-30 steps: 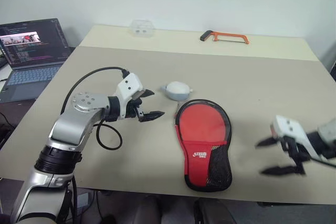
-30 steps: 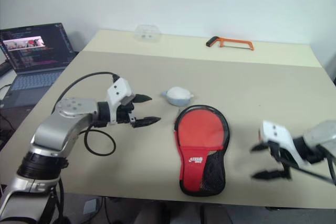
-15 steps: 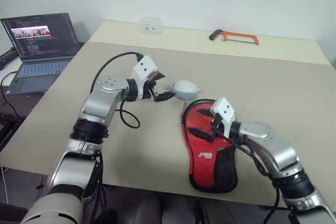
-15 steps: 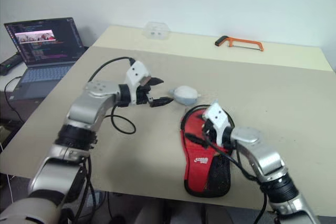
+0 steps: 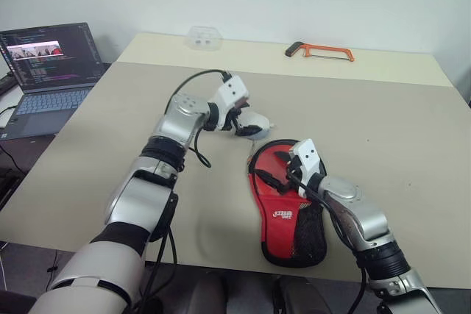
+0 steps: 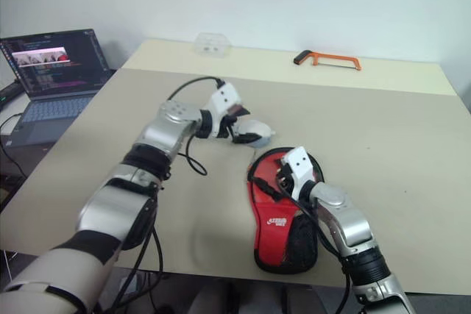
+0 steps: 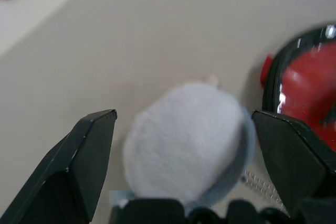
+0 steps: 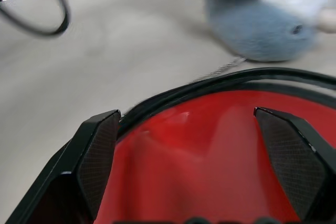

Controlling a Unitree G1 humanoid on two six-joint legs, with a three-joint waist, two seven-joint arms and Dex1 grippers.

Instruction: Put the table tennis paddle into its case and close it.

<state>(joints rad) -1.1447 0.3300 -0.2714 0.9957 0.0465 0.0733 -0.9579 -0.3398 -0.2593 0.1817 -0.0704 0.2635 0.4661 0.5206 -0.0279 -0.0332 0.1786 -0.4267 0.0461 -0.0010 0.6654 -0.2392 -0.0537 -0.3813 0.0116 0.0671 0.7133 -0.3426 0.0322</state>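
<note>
The case (image 5: 288, 200) lies near the front edge of the desk (image 5: 412, 145), and the right gripper (image 5: 283, 173) hangs over its round end with fingers spread wide. Just beyond that end sits a grey plush lump (image 5: 250, 124), straddled by the open left gripper (image 5: 237, 124); the two grippers are near each other, leaving only a narrow gap there. A black cable (image 5: 193, 154) loops from the left arm down to the desk. To the right of the case the desk is bare. A hacksaw (image 5: 319, 51) and clear box (image 5: 203, 37) stand well apart at the far edge.
</note>
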